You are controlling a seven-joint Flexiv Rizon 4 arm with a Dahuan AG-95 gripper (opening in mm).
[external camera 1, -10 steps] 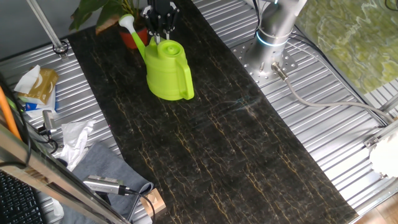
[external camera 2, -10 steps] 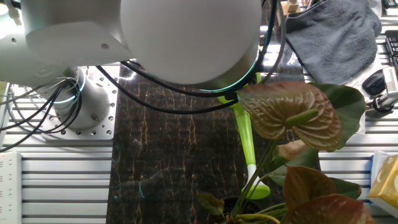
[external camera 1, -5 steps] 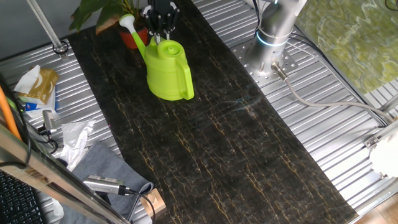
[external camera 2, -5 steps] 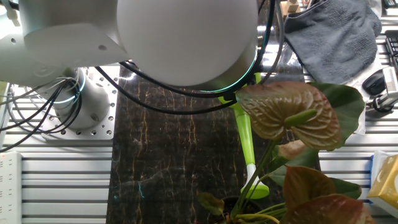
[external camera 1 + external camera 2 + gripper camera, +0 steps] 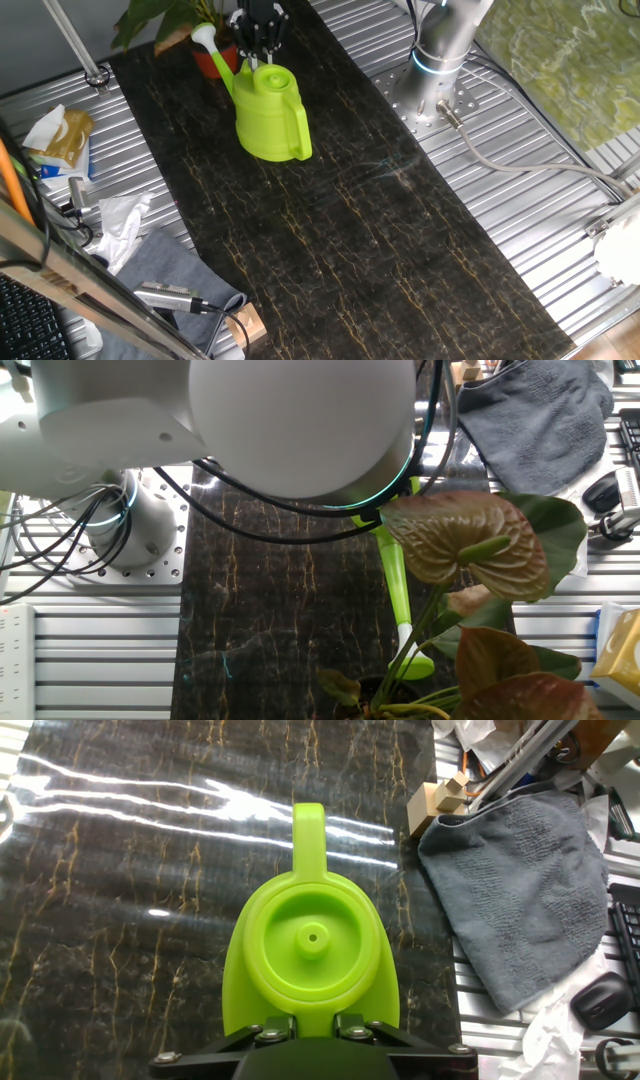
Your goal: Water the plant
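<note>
The arm reaches over the far end of the table, its black gripper [image 5: 258,42] pointing down at a slant. Its fingers [image 5: 300,1030] sit close together at the bottom of the hand view, tips hidden.

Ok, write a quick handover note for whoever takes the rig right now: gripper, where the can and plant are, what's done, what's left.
Gripper: down at the spout end of the can's top; the jaws grip it.
Can: held tilted above the dark mat, handle away from the plant, spout head reaching over the pot.
Plant: in its red pot at the mat's far end, right by the can.
Done: can brought to the plant.
Left: tilt further to pour; no water seen.
</note>
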